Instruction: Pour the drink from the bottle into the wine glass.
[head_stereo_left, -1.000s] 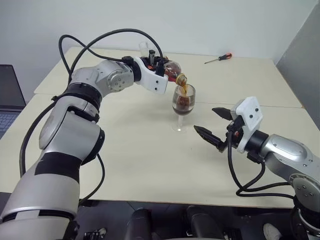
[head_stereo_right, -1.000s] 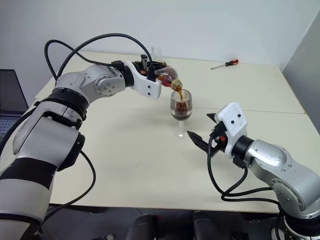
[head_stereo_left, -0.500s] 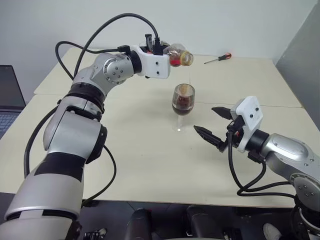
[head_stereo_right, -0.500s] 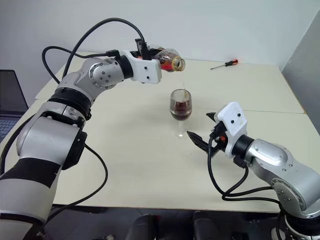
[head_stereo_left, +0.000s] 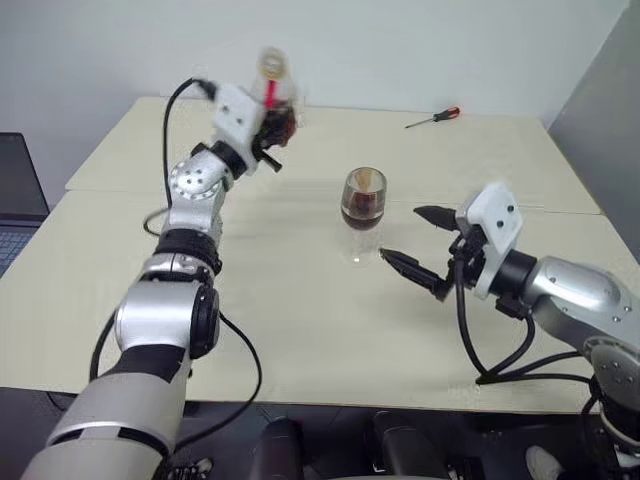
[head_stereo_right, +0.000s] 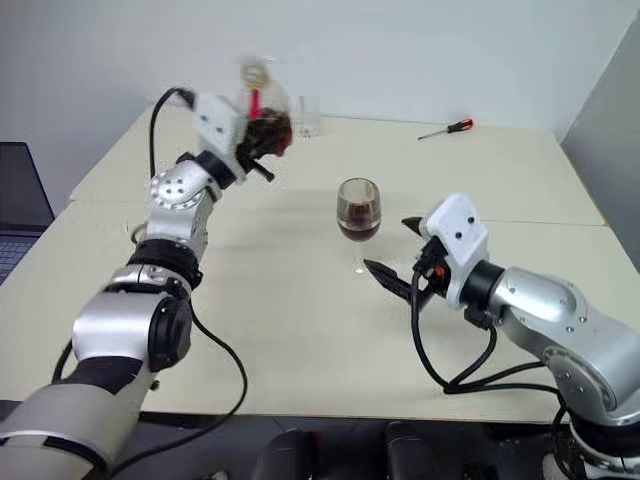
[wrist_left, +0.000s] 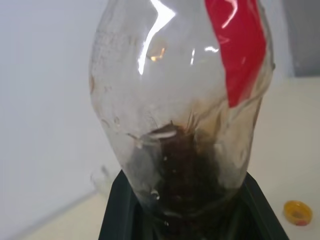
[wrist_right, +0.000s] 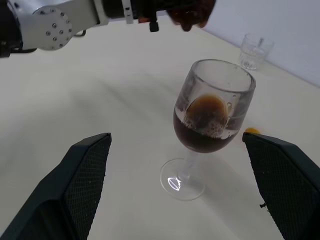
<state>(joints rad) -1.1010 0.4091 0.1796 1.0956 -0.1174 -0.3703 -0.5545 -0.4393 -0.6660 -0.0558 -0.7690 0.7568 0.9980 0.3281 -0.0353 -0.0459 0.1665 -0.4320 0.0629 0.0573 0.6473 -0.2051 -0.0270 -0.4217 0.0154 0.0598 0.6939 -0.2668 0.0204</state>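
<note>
The bottle (head_stereo_left: 272, 92) stands nearly upright, raised above the far left part of the table, with my left gripper (head_stereo_left: 268, 128) shut on its belly. The left wrist view shows the bottle (wrist_left: 185, 100) close up, with its red label and a little dark drink (wrist_left: 186, 172) left at the bottom. The wine glass (head_stereo_left: 363, 208) stands at mid-table, about half full of dark drink with foam on top. My right gripper (head_stereo_left: 401, 234) is open just right of the glass, one finger on each side of the stem in the right wrist view, touching nothing.
A clear tumbler (head_stereo_right: 308, 115) stands at the far edge behind the bottle. A red-handled screwdriver (head_stereo_left: 434, 117) lies at the far right. A small yellow cap (wrist_right: 251, 131) rests on the table (head_stereo_left: 300, 320) beyond the glass. A laptop (head_stereo_left: 15, 190) sits off the left edge.
My left arm has pulled the bottle away from the glass rim, rolled it from tipped to nearly upright and carried it left. The stream has stopped. The right gripper has begun to move, slightly up and toward the glass.
</note>
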